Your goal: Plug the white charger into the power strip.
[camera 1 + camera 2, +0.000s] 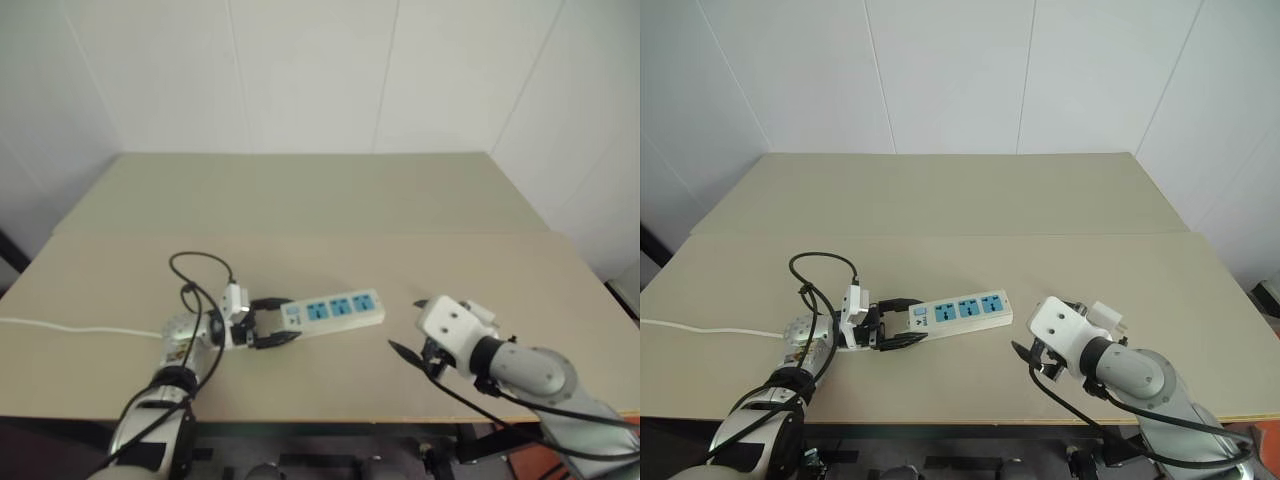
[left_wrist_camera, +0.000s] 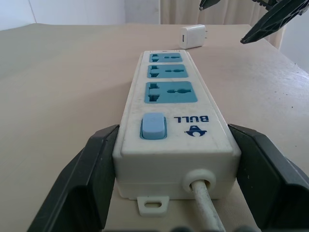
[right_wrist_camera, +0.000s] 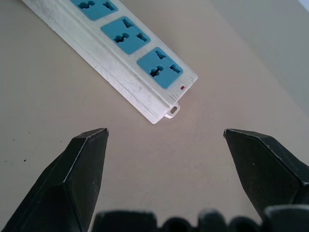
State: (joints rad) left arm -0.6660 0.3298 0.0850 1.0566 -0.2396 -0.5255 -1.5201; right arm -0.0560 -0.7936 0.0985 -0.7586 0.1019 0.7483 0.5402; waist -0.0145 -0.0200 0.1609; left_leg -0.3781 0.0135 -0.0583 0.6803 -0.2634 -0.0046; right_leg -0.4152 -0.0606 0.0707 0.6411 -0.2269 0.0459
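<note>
Left gripper (image 1: pixel 902 326) pinches the power strip (image 1: pixel 958 310) at its switch end; right gripper (image 1: pixel 1032 362) hangs spread off the far end; white charger (image 2: pixel 192 36) lies on the desk (image 1: pixel 960 200) beyond; watch the strip skidding if your hold slackens; cord (image 1: pixel 700 328) trails clear.

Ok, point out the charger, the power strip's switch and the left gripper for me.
white charger (image 2: pixel 192 36), left wrist view, its front face.
switch (image 2: pixel 153 126), left wrist view, middle of the blue rocker on the power strip (image 2: pixel 172 91).
left gripper (image 1: pixel 902 327), right eye view, between the fingertips.
</note>
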